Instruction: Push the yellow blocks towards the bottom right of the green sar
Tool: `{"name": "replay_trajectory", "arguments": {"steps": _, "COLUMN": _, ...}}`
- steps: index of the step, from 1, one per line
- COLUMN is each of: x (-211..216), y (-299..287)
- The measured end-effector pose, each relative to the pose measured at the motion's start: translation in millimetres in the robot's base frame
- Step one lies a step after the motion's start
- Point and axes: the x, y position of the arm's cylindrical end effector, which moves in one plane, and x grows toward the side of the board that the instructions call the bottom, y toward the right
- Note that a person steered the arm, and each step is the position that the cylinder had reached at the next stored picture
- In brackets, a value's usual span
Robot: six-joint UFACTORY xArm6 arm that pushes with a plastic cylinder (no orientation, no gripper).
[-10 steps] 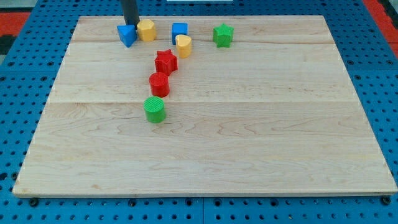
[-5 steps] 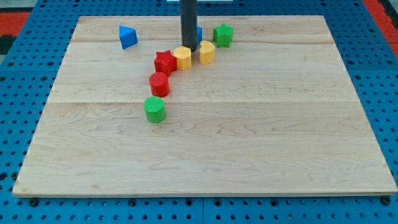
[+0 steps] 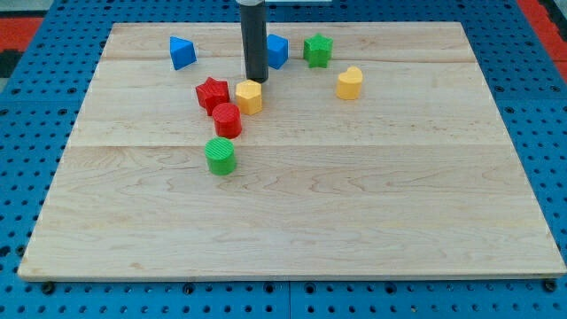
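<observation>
My tip [image 3: 256, 80] stands just above a yellow hexagonal block [image 3: 249, 97], touching or nearly touching its upper edge. A second yellow block, heart-shaped [image 3: 350, 83], lies apart to the right, below and right of the green star [image 3: 317, 50]. The green star sits near the view's top, right of my rod. A red star [image 3: 213, 93] sits just off the yellow hexagon's left side.
A red cylinder [image 3: 227, 120] sits just below the red star and yellow hexagon. A green cylinder [image 3: 221, 155] lies below that. A blue cube [image 3: 277, 50] stands behind my rod, next to the green star. A blue triangular block [image 3: 182, 52] is at the top left.
The rod moved slightly left and down. The yellow heart slid right to below the green star. The yellow hexagon and the red star shifted left and down.
</observation>
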Motion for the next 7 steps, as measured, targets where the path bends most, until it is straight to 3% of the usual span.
{"name": "replay_trajectory", "arguments": {"steps": 1, "x": 5.5, "y": -60.1}}
{"name": "replay_trajectory", "arguments": {"steps": 2, "x": 44.4, "y": -61.5}}
{"name": "replay_trajectory", "arguments": {"steps": 3, "x": 57.6, "y": -16.3}}
{"name": "replay_trajectory", "arguments": {"steps": 5, "x": 27.1, "y": 92.4}}
{"name": "replay_trajectory", "arguments": {"steps": 6, "x": 8.4, "y": 70.9}}
{"name": "replay_trajectory", "arguments": {"steps": 7, "x": -21.9, "y": 135.0}}
